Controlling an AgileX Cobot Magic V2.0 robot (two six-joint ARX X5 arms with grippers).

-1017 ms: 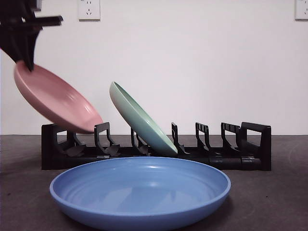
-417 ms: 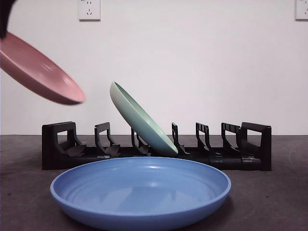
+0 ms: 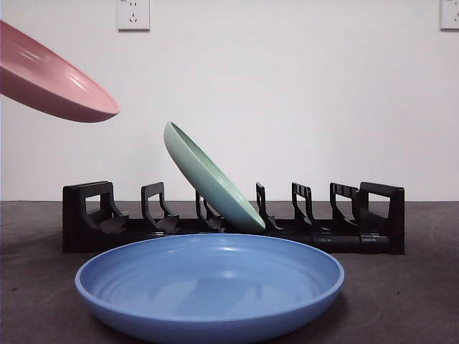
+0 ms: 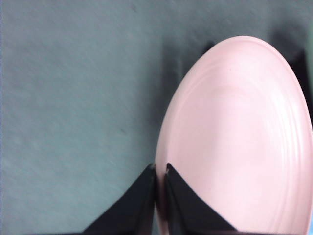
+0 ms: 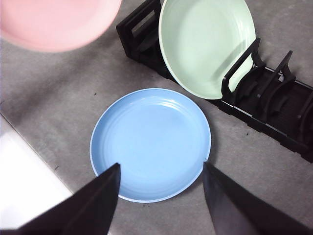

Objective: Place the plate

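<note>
A pink plate [image 3: 50,82] hangs tilted in the air at the upper left of the front view, above the left end of the black rack [image 3: 229,228]. My left gripper [image 4: 160,171] is shut on the pink plate's [image 4: 239,142] rim. A green plate [image 3: 209,179] leans in a middle slot of the rack. A blue plate [image 3: 209,283] lies flat on the table in front of the rack. My right gripper [image 5: 161,171] is open, high above the blue plate [image 5: 150,143], holding nothing.
The rack [image 5: 274,105] has free slots at its left end and to the right of the green plate [image 5: 208,44]. The dark table top ends at a pale edge [image 5: 29,176] near the blue plate. A white wall with sockets [image 3: 133,13] stands behind.
The pink plate has risen up and to the left, away from the rack's left slots, and the left arm has left the front view.
</note>
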